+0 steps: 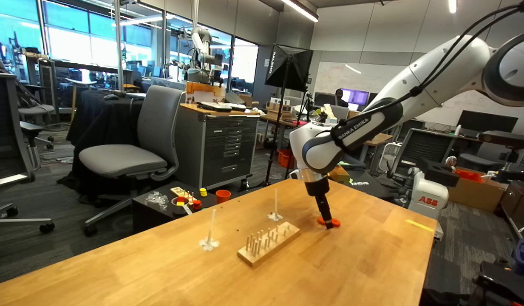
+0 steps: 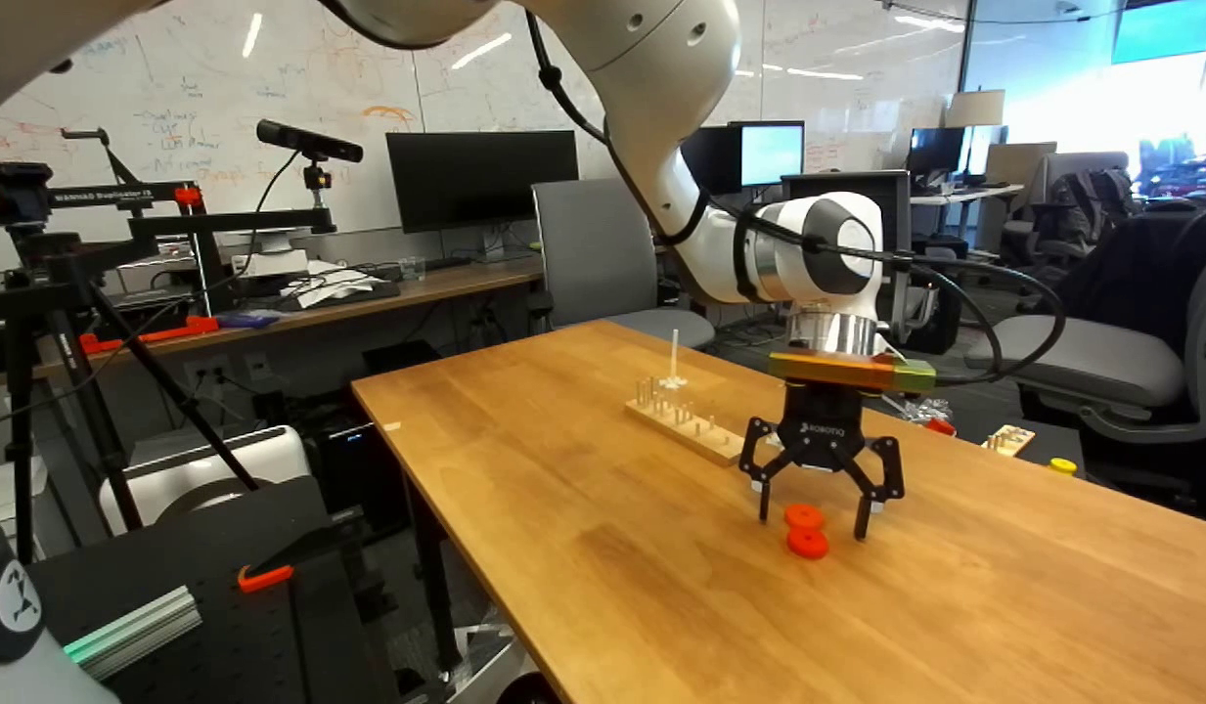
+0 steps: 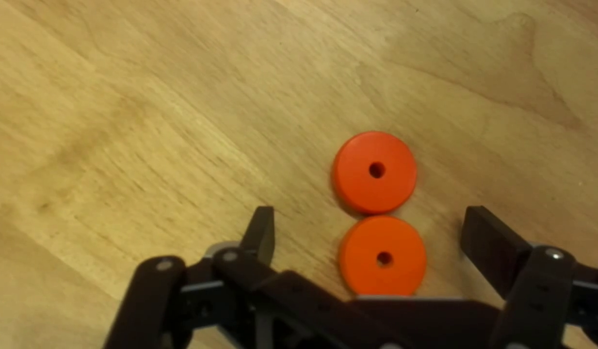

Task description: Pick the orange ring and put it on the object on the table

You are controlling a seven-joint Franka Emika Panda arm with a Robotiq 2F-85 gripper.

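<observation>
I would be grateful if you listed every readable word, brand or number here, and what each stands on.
"RANKA EMIKA" (first letter hidden): robot arm
"ROBOTIQ": gripper
"ABB": white background robot
"KINOV", end blurred: black surface
"Duplicator", neighbouring lettering unclear: black frame bar
Too small or blurred: lettering on softbox and whiteboard, emblem on white casing.

Over the table (image 1: 351, 265), the arm (image 1: 353, 131) reads RANKA EMIKA, the gripper (image 2: 813, 529) ROBOTIQ; beyond the table, a machine (image 1: 431, 191) ABB, a frame (image 2: 118, 196) Duplicator
</observation>
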